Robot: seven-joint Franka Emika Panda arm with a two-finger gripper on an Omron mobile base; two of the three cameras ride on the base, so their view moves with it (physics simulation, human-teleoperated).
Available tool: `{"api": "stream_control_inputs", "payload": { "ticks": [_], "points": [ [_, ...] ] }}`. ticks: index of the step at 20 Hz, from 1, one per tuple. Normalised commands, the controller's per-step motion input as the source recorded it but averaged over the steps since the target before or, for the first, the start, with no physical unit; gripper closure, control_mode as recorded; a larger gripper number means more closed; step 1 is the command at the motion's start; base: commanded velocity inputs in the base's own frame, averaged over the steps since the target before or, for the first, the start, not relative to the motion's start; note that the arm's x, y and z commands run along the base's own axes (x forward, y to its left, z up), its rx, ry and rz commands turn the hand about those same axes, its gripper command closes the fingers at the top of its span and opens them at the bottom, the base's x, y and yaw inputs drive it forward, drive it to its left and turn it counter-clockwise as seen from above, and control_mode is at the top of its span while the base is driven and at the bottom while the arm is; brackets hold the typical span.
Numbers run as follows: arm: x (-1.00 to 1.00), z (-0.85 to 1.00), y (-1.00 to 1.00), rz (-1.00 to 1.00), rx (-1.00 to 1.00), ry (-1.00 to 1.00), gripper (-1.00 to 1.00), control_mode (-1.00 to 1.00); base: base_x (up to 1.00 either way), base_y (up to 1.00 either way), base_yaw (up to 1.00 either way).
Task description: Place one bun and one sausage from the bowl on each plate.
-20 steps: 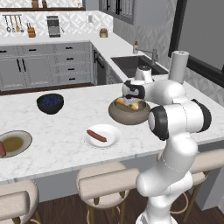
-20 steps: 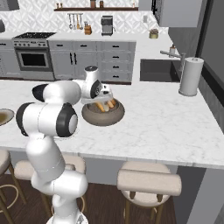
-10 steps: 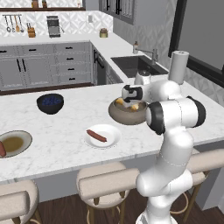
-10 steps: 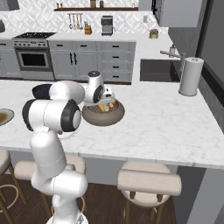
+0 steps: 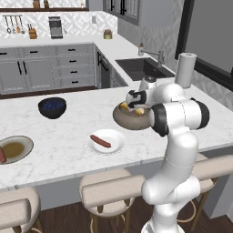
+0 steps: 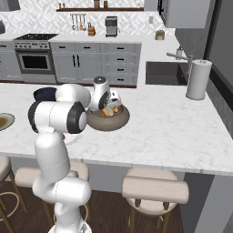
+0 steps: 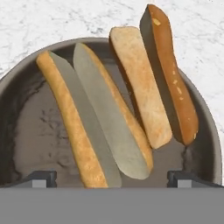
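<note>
The brown-tan bowl (image 5: pixel 125 122) (image 6: pixel 108 122) (image 7: pixel 26 131) stands on the island counter. In it lie two split buns, one on the left (image 7: pixel 87 127) and one on the right (image 7: pixel 153 78). My gripper (image 5: pixel 132 100) (image 6: pixel 113 107) (image 7: pixel 112 178) hangs open just above the bowl, and the left bun's near end lies below the gap between its fingertips (image 7: pixel 41 177). The white plate (image 5: pixel 117 136) holds a sausage (image 5: pixel 100 141). At the far left, the grey-rimmed plate (image 5: pixel 20 144) (image 6: pixel 4 121) has a sausage (image 5: pixel 2 155) at the frame's edge.
A dark blue bowl (image 5: pixel 52 107) (image 6: pixel 42 94) sits behind the plates. A paper towel roll (image 5: pixel 185 69) (image 6: pixel 199 79) stands by the sink (image 5: pixel 143 68). Bar stools (image 5: pixel 107 191) line the island's near edge.
The hand has dropped a little closer to the bowl and stayed open. The plates, bowls and food have not moved.
</note>
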Motion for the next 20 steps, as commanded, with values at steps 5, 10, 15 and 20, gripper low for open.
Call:
{"api": "stream_control_inputs", "payload": {
  "ticks": [5, 10, 15, 20],
  "points": [
    [0.20, -0.34, 0.00, 0.01, 0.00, 0.08, -1.00, -1.00, 0.00, 0.00, 0.00],
    [0.30, -0.24, 0.00, 0.02, 0.00, 0.00, -1.00, -1.00, 0.00, 0.00, 0.00],
    [0.16, -0.38, 0.00, 0.01, 0.00, 0.01, -1.00, -1.00, 0.00, 0.00, 0.00],
    [0.00, -0.15, 0.00, 0.02, 0.00, 0.00, 1.00, -1.00, 0.00, 0.00, 0.00]
  ]
}}
